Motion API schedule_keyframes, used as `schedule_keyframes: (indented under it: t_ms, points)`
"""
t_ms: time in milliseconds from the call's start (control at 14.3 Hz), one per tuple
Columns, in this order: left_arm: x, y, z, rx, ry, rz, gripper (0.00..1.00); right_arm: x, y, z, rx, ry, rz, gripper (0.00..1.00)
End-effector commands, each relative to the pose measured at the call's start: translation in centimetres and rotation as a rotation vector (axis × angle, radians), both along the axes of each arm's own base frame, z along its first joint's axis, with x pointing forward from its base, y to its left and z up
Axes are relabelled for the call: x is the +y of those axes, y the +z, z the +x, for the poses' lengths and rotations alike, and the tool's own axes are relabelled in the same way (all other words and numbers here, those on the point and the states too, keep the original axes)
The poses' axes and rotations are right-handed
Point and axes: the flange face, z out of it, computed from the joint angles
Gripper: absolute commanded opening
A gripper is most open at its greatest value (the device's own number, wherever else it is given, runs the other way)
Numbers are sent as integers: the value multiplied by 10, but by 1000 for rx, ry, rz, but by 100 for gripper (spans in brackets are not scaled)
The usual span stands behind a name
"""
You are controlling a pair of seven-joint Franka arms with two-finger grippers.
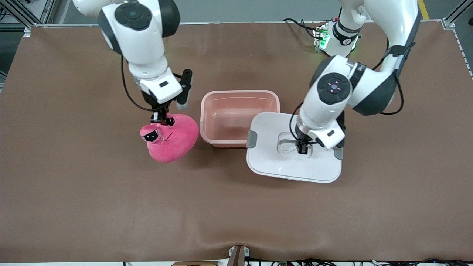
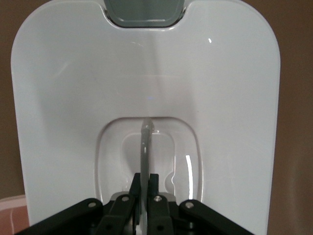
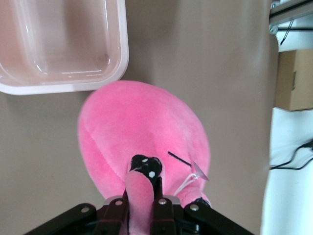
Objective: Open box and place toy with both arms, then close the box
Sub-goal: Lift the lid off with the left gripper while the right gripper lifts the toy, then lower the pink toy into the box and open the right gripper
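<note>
Beside the open box (image 1: 239, 117), the right gripper (image 1: 161, 119) pinches only the toy's (image 1: 173, 138) eye stalk, so it may slip, while the left gripper (image 1: 302, 149) clamps the lid (image 1: 292, 162) handle.

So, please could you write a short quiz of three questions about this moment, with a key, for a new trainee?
1. True or false: the box has its lid on.
2. What does the right gripper grip? A) the toy's eye stalk B) a grey clip C) the box rim
3. What does the left gripper pinch?

Key
1. False: the box stands open and empty; the lid is beside it, overlapping its corner.
2. A: it pinches a stalk on the toy, beside the box.
3. The lid's clear handle.
</note>
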Motion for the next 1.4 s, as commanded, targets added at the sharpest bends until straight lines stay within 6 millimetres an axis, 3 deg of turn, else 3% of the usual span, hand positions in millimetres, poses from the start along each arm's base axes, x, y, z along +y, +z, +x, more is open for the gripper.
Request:
schedule_keyframes:
  t_ms: [0,210,280,420,491,771,911,981,1121,1332]
  points:
    - [31,9,6,-2,-34,15,0,5,16,-6,-34,55,-36,0]
    - [63,7,18,14,-62,4,0,34,16,-27,-22,208,-62,0]
    - [68,8,20,15,-78,3,0,32,19,-25,-24,226,-67,0]
    - [96,5,30,22,-77,-2,0,24,28,-16,-24,305,-76,0]
    - [98,1,31,32,-94,-10,0,27,33,-18,-23,357,-83,0]
    - [139,-2,43,39,-124,-23,0,58,32,-39,-16,514,-108,0]
    - [146,-5,46,47,-117,-51,0,78,40,-51,-26,615,-122,0]
    - [147,-7,46,51,-123,-56,0,95,40,-66,-27,667,-126,0]
    - [160,-11,50,54,-122,-59,0,114,33,-83,-21,710,-136,0]
    - [160,-13,51,55,-141,-60,0,136,8,-102,47,753,-176,0]
